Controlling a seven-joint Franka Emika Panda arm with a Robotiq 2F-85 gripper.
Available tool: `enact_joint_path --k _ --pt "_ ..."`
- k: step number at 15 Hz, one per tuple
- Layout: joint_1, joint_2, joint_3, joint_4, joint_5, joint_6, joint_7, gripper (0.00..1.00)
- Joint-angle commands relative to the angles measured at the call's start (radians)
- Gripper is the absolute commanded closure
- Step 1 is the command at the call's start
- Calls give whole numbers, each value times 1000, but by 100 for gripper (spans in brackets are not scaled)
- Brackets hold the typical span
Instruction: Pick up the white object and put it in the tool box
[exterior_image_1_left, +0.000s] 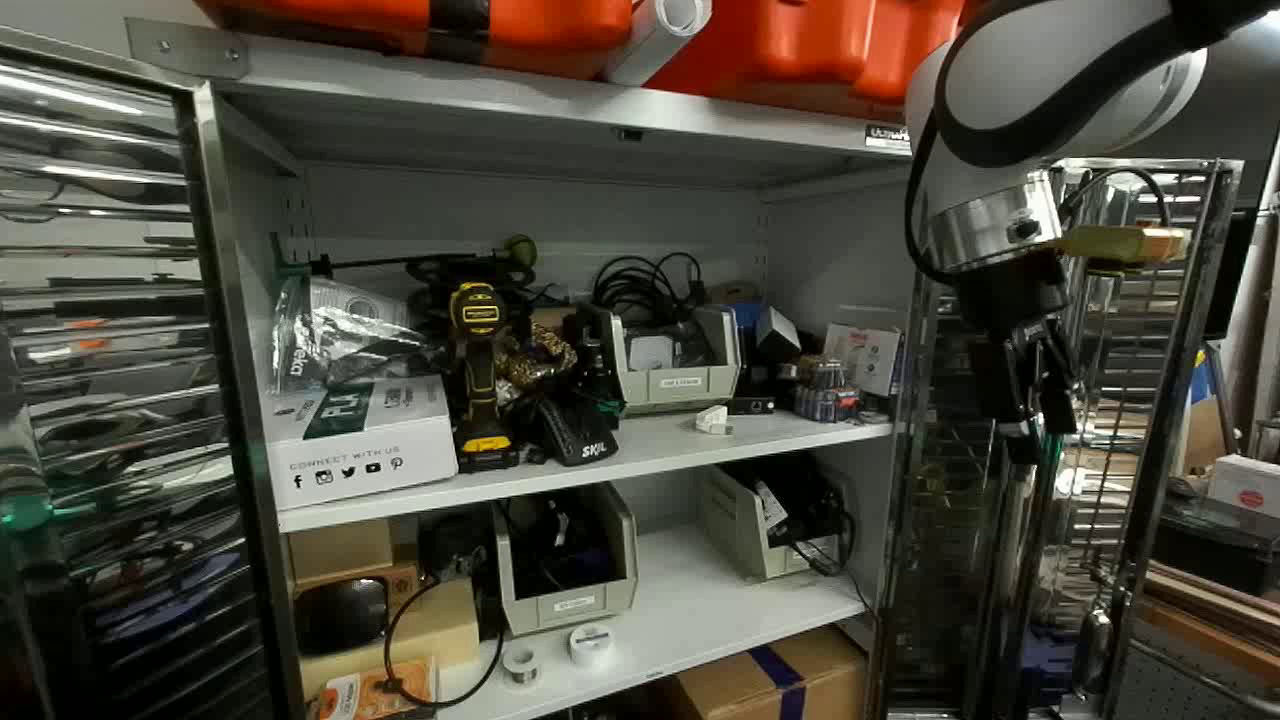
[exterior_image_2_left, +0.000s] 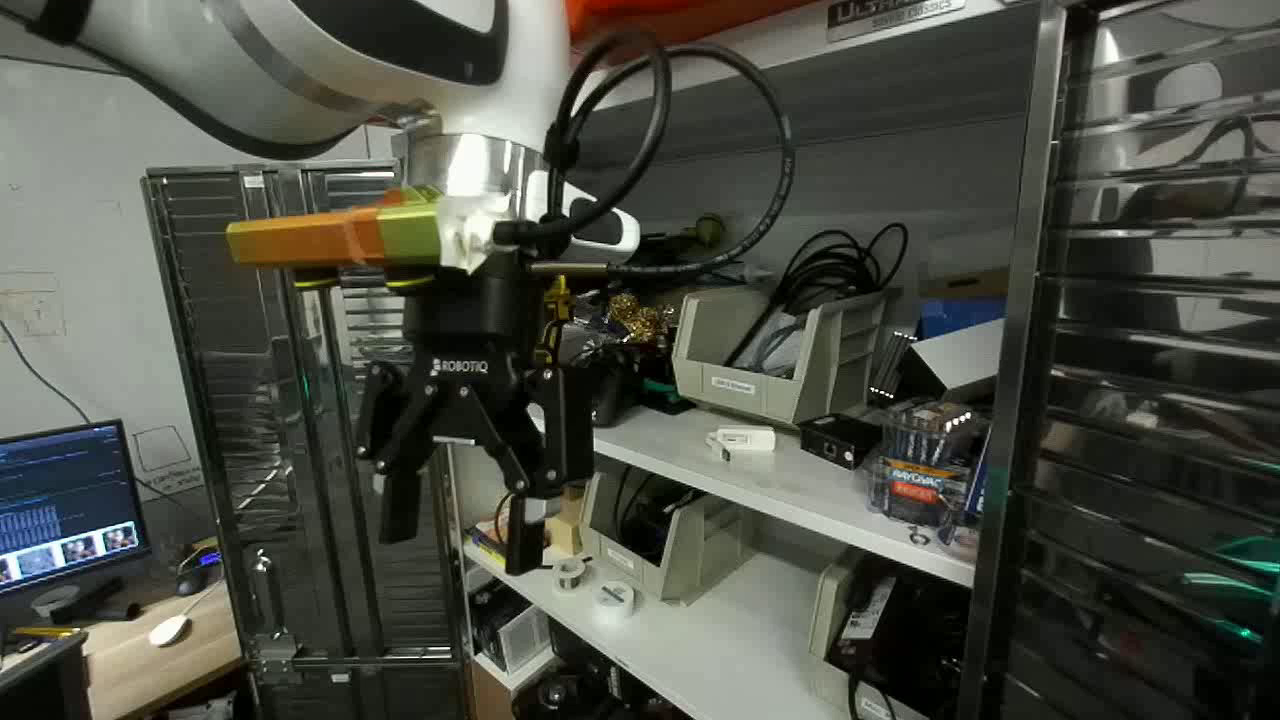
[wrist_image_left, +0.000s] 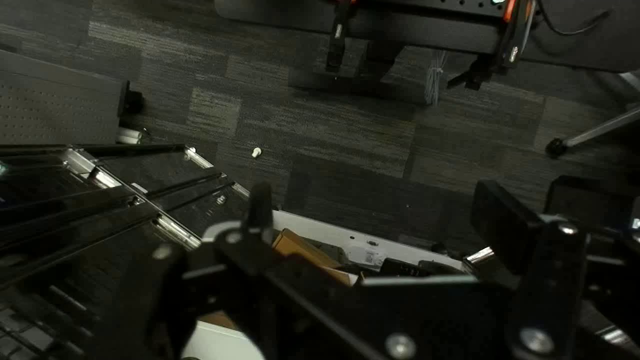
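A small white object (exterior_image_1_left: 713, 420) lies on the cabinet's upper shelf, near its front edge; it also shows in an exterior view (exterior_image_2_left: 745, 439). An open-front grey bin (exterior_image_1_left: 665, 392), the likely tool box, stands just behind it with black cables and a white item inside; this bin also shows in an exterior view (exterior_image_2_left: 738, 387). My gripper (exterior_image_2_left: 462, 532) hangs pointing down in front of the cabinet, apart from the shelf and the white object. Its fingers are wide apart with nothing between them, as the wrist view (wrist_image_left: 377, 205) shows. The white object is out of the wrist view.
A battery pack (exterior_image_2_left: 915, 475), a black box (exterior_image_2_left: 840, 440) and a yellow-black drill (exterior_image_1_left: 480, 370) share the upper shelf. Grey bins (exterior_image_1_left: 575, 605) and tape rolls (exterior_image_1_left: 591, 645) are on the lower shelf. Open metal doors (exterior_image_1_left: 240, 400) flank the cabinet. Orange cases (exterior_image_1_left: 780, 45) sit on top.
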Motion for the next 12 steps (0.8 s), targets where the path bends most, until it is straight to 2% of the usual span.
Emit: enact_joint_path --k 1,7,12 --pt "7 0 -6 4 -1 -2 2 0" --pt "6 2 -4 7 2 14 15 0" --pt "1 153 0 79 32 182 126 0"
